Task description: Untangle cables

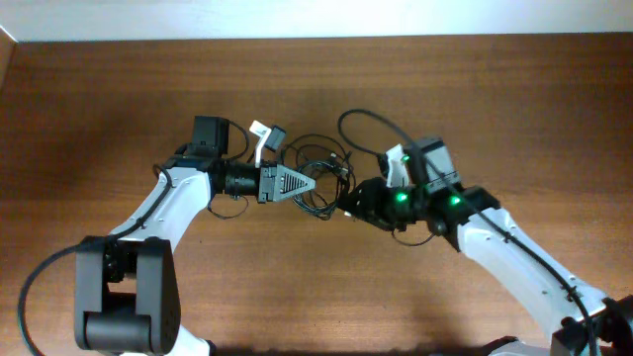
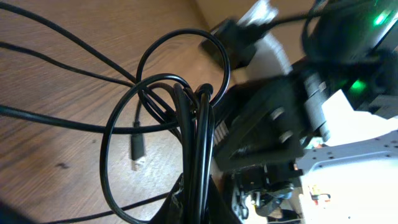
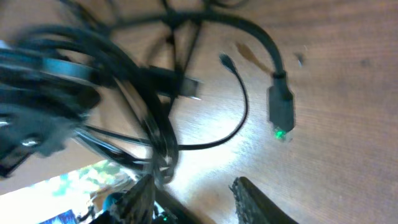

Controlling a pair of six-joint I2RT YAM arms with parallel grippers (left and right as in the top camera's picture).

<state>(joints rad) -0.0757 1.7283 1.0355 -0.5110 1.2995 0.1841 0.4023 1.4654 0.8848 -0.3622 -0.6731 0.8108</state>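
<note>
The cables [image 1: 318, 166] hang in a knotted tangle above the middle of the wooden table [image 1: 99, 99]. The left gripper [image 1: 309, 184] reaches in from the left, pinched narrow on a bunch of strands. Seen from its own wrist, the bunch runs straight down into its grip. The right gripper [image 1: 348, 198] sits just right of the tangle, partly open. A loop of cable lies against one of its fingers [image 3: 144, 193] without being squeezed. A small plug [image 2: 137, 158] hangs in the air beside the held bunch. A bigger plug [image 3: 281, 112] with a green glow hangs a little apart.
</note>
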